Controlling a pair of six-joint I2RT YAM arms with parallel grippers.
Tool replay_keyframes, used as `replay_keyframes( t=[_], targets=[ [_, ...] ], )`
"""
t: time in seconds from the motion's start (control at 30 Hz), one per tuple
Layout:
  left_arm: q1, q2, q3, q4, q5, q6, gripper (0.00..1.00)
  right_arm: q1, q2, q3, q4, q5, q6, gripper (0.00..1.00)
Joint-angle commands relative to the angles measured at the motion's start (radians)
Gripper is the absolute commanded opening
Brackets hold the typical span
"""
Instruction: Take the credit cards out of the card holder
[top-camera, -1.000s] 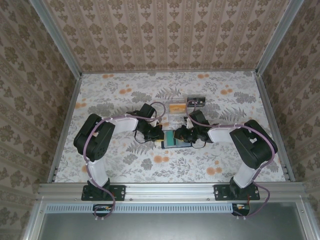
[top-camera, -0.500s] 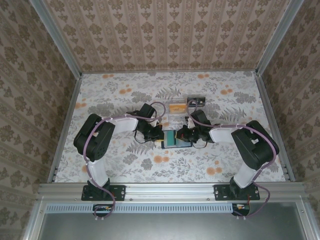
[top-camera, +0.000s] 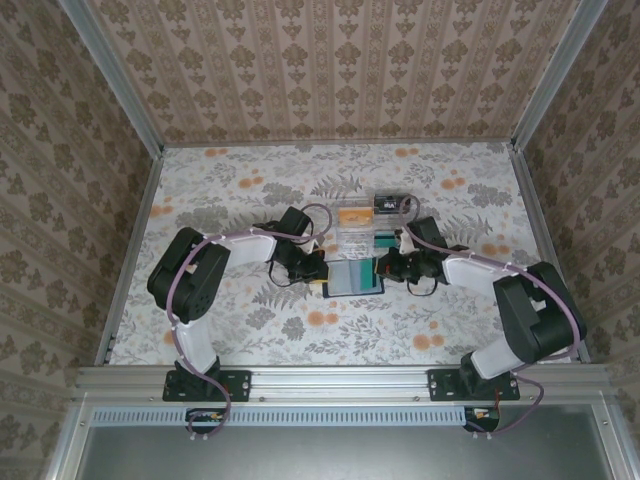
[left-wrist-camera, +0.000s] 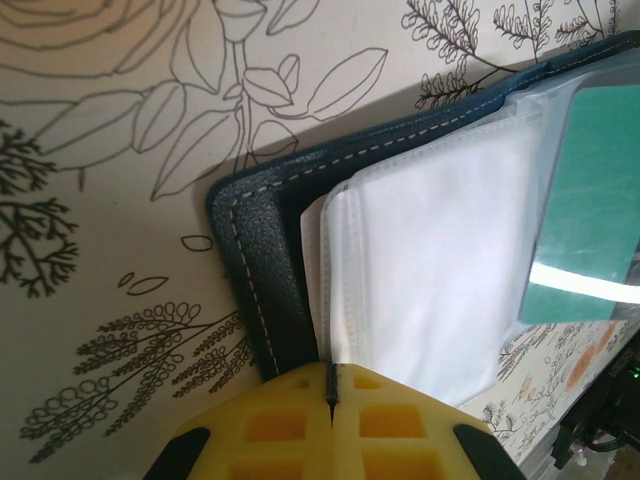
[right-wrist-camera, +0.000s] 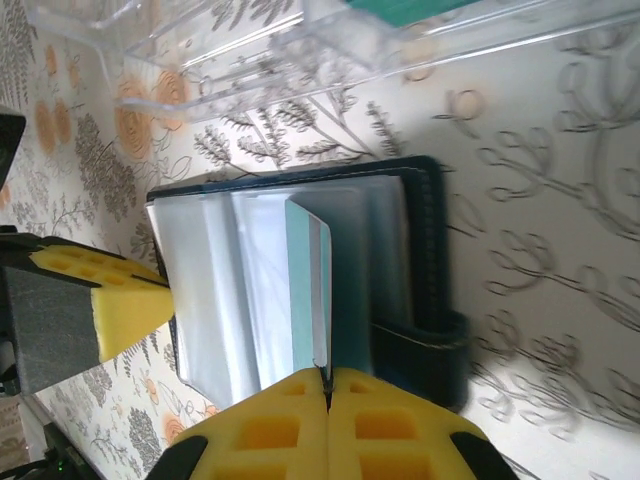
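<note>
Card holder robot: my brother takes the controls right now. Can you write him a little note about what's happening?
Left gripper: shut on the edge of the card holder, which lies open on the table.
Right gripper: shut on the end of a teal card, partly out of the sleeves.
Done: a teal thing shows at the clear tray, maybe a card.
Left: pull the teal card free, put it down, then check the sleeves for more.

Right gripper (right-wrist-camera: 327, 392) pinches the teal card (right-wrist-camera: 308, 290) by its near edge. The card stands tilted up from the clear sleeves of the open card holder (right-wrist-camera: 422, 250). Left gripper (right-wrist-camera: 140, 297) touches the holder's left edge. Clear tray (right-wrist-camera: 290, 55) lies beyond.
</note>
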Motion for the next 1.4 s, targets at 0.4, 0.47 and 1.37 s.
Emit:
replay_keyframes(
  t=[0.4,0.47,1.37],
  targets=[
    [0.019,-0.097,0.059,-0.086,-0.009,0.034,0.11,-0.037,-0.228,0.228,-0.436,0.156,-0.342,0.0],
    [0.035,-0.126,0.066,-0.079,-0.005,0.03,0.19,-0.021,-0.228,0.284,-0.495,0.211,-0.434,0.0],
    [0.216,-0.344,-0.011,0.007,0.03,0.041,1.0,0.211,-0.041,0.364,-0.371,0.735,-1.773,0.0]
  ],
)
